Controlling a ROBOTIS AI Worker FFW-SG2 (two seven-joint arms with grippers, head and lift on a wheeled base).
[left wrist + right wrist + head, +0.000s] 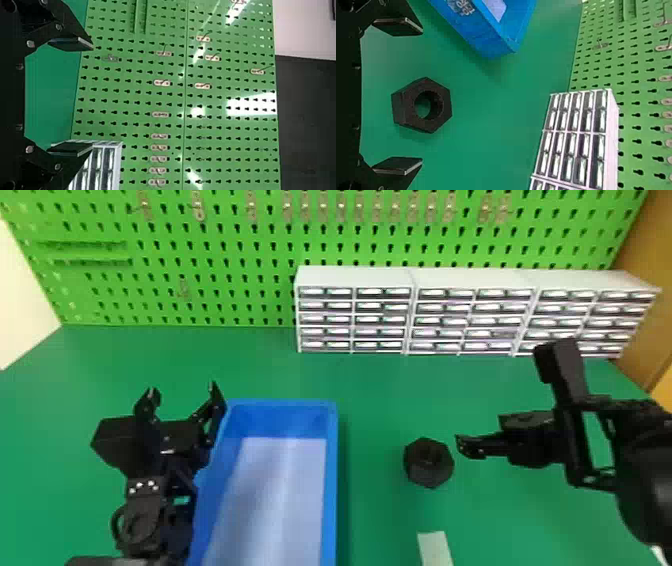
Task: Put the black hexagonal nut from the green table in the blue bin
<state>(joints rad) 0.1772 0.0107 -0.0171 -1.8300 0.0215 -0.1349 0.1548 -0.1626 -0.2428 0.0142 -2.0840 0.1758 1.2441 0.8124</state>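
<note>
The black hexagonal nut [434,479] lies flat on the green table [377,510], to the right of the blue bin [331,470]. My right gripper [506,402] is open, right of the nut, one fingertip close to the nut's right side. In the right wrist view the nut [407,106] appears between the spread fingers of the right gripper [421,96], untouched, and a corner of the blue bin [488,39] shows beyond. My left gripper [183,390] stands open at the bin's left side; in the left wrist view the left gripper [89,96] holds nothing.
White drawer cabinets [472,280] line the table's back right, against a green pegboard [240,245] with metal hooks. A pale flat strip [435,547] lies near the front, below the nut. The left arm runs along the bin's left wall.
</note>
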